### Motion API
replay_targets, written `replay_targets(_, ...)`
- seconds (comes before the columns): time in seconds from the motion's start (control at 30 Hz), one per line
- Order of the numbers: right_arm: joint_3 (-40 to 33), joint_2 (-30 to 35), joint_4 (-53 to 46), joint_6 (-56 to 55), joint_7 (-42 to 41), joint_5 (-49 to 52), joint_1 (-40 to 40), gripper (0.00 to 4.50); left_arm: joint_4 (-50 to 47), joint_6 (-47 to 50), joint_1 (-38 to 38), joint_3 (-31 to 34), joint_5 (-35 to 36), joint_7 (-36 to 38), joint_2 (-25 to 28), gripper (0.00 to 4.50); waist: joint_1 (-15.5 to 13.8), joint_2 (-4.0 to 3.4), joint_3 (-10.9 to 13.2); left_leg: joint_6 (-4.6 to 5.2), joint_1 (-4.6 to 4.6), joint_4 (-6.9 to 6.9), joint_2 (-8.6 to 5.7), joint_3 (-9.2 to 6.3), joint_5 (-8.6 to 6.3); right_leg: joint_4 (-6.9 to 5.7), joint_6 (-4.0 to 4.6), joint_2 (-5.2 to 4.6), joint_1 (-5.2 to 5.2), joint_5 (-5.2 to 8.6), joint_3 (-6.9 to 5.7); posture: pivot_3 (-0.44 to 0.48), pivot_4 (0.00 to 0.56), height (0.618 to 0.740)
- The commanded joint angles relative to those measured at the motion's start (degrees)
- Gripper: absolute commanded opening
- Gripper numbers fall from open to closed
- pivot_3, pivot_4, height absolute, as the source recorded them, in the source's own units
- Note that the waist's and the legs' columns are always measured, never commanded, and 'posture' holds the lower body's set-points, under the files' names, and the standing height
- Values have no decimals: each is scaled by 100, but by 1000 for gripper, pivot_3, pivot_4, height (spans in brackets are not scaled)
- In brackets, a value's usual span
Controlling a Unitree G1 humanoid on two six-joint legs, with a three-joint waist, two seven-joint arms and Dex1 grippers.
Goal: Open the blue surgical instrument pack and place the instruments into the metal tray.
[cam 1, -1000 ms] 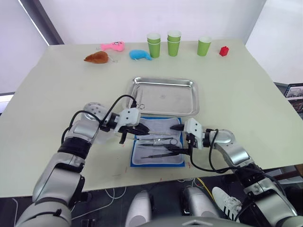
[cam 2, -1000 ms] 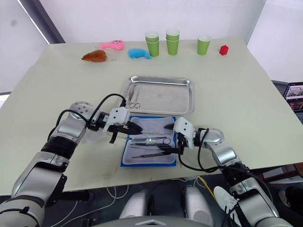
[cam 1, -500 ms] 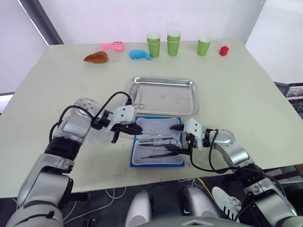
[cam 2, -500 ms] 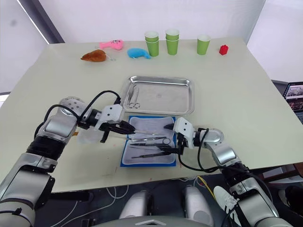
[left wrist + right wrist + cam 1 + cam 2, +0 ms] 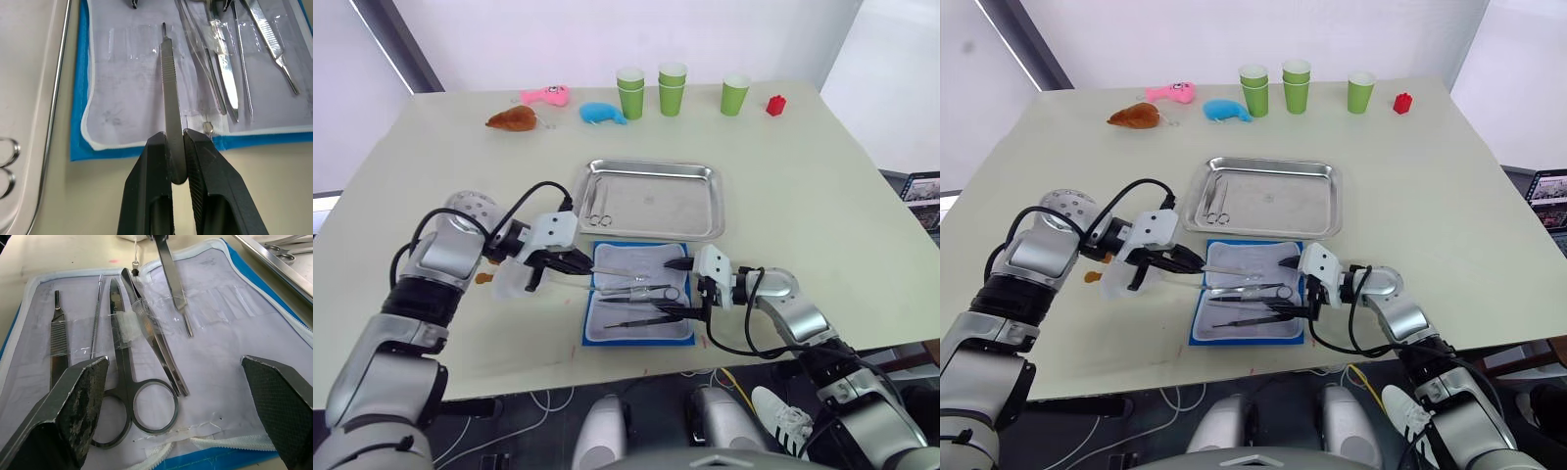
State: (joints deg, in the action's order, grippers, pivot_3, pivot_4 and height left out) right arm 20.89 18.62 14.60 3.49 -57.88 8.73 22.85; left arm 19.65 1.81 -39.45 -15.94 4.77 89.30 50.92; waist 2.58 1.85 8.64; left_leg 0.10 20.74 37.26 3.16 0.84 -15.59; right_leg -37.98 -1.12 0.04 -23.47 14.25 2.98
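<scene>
The left claw (image 5: 175,161), pinching a slim handle (image 5: 168,93), has drawn it leftward over the open pack (image 5: 638,305) since a second ago. Next it goes to the tray (image 5: 651,200). The right claw (image 5: 176,396) waits spread over the scissors (image 5: 132,382).

Bright-blue pack (image 5: 639,338), pale lining; shiny steel tray (image 5: 652,201); green cups (image 5: 672,89).

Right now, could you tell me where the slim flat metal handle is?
The slim flat metal handle is pinched in the left gripper, hanging over the open blue pack's lining beside the steel tray.
</scene>
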Motion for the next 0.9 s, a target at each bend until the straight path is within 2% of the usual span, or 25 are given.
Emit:
replay_targets(0.03, 438, 89, 788, 261, 117, -627, -311, 4500, -211, 37, -199, 273, 213, 309, 275, 88, 2, 0, 0, 0, 0, 0, 0, 1, 0, 0, 0, 0, 0, 0, 1, 0, 150, 739)
replay_targets(0.2, 464, 57, 806, 254, 101, -634, -280, 4500, -339, 115, -161, 74, 493, 320, 755, 88, 8, 4, 3, 0, 0, 0, 4, 2, 0, -1, 0, 3, -2, 0, 2, 0, 150, 739)
replay_targets(0.53, 480, 47, 928, 179, 20, -651, -189, 4500, -505, 333, -23, 65, 1015, 320, 1338, 88, 13, 9, 0, 0, -6, -1, 9, 8, 0, -3, 6, 6, -3, -2, 7, 0, 150, 739)
replay_targets(0.6, 487, 41, 944, 170, 14, -653, -176, 4500, -461, 558, -44, 285, 1084, 181, 1167, 88, 8, 9, -1, 0, -7, -1, 9, 9, 0, -4, 7, 6, -2, -1, 6, 0, 150, 739)
replay_targets(0.73, 496, 43, 964, 152, 8, -657, -163, 4500, -559, 1190, -47, 601, 1129, -541, 758, 88, 3, 13, -3, 1, -8, 4, 9, 8, 0, -9, 7, 7, -2, -2, 5, 0, 150, 739)
replay_targets(0.9, 492, 62, 967, 148, 23, -661, -173, 4500, -940, 2587, -105, 1158, 1206, -2457, -228, 88, 1, 14, -5, 0, -6, 4, 9, 6, 0, -8, -7, 10, -1, -10, 6, 0, 150, 739)
